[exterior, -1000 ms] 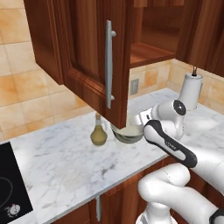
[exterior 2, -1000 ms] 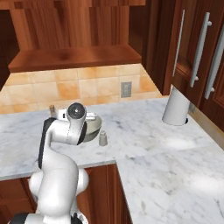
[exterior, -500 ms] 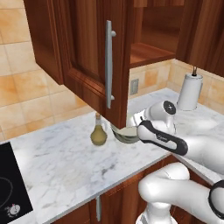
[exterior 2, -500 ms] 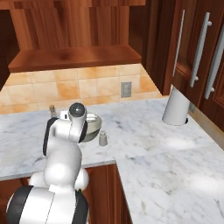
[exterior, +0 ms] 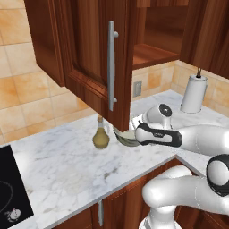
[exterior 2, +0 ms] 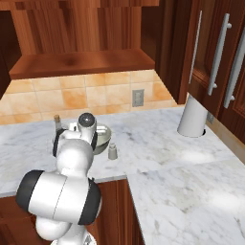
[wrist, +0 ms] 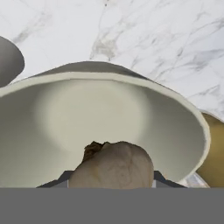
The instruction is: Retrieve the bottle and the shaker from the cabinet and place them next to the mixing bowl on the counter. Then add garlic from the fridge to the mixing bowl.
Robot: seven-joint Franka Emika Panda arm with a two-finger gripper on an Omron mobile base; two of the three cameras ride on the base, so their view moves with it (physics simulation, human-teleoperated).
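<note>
nearest your camera in the hand view is the garlic (wrist: 113, 165), a pale papery bulb with a brown root tuft, sitting right between the finger tips of the gripper (wrist: 111, 177); the jaws are closed in on it and holding it, though the tips themselves are mostly hidden behind the bulb

directly beyond the garlic lies the open mouth of the mixing bowl (wrist: 105, 118), its rim curving around on both sides. that is the relation your coming move turns on: the bowl's hollow lies straight ahead along the gripper's line, with the bulb already inside the rim's outline as you look down. judged from this, letting go here should drop the garlic into the bowl and not onto the counter (wrist: 153, 39); how high the bulb hangs above the bowl floor you cannot tell

in the left base view the arm reaches over the mixing bowl (exterior: 125, 136), with the hand itself hidden by the wrist. the bottle (exterior: 101, 135) stands just beside the bowl on its left, under the corner of the open door of the cabinet (exterior: 89, 58)

from the right base view, the shaker (exterior 2: 112, 151) stands just beside the bowl (exterior 2: 101, 139) on the other side, and farther back a paper-towel roll (exterior 2: 193, 116) stands well apart near the corner
</note>
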